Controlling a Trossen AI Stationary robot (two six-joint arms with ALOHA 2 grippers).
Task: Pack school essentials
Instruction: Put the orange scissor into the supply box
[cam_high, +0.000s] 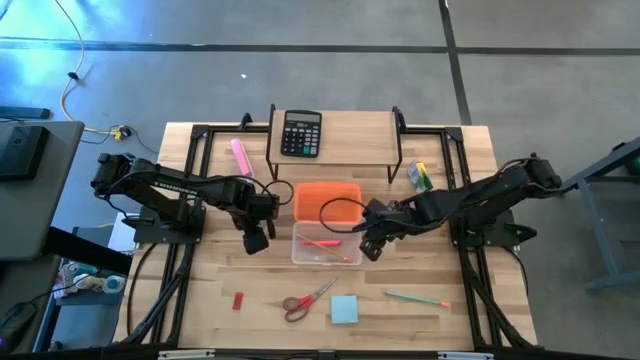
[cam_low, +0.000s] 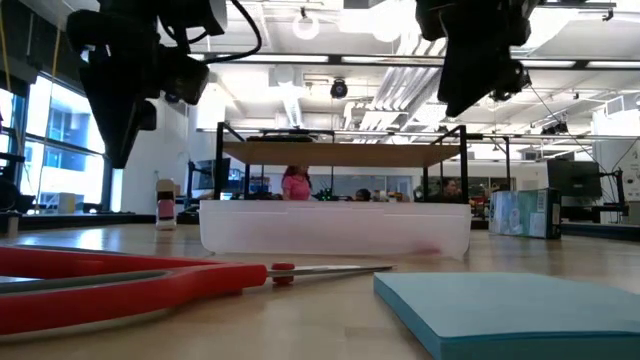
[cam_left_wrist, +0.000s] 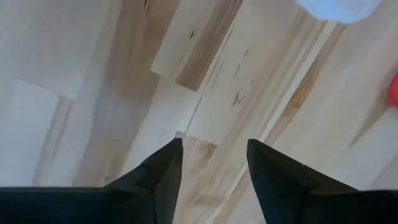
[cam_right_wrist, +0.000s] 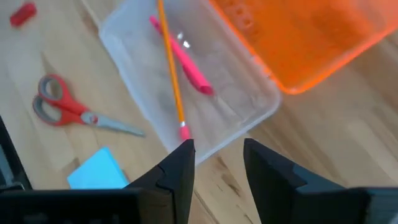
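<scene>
A clear plastic box (cam_high: 325, 243) stands mid-table with a red pen (cam_right_wrist: 183, 59) and an orange pencil (cam_right_wrist: 171, 68) lying in it. Its orange lid (cam_high: 327, 200) lies just beyond it. Nearer me, flat on the wood, are red-handled scissors (cam_high: 308, 300), a light-blue sticky pad (cam_high: 344, 310), a green pencil (cam_high: 415, 298) and a small red eraser (cam_high: 238, 300). A yellow pack (cam_high: 420, 175) sits far right. My left gripper (cam_high: 255, 240) hangs open over bare table left of the box. My right gripper (cam_right_wrist: 217, 155) is open above the box's right end.
A black calculator (cam_high: 301, 133) sits on a low wooden shelf (cam_high: 370, 125) at the far edge, and a pink marker (cam_high: 241, 157) lies left of it. Black frame rails (cam_high: 195, 180) run along both table sides. In the low view the scissors (cam_low: 150, 280) and pad (cam_low: 510, 305) lie closest.
</scene>
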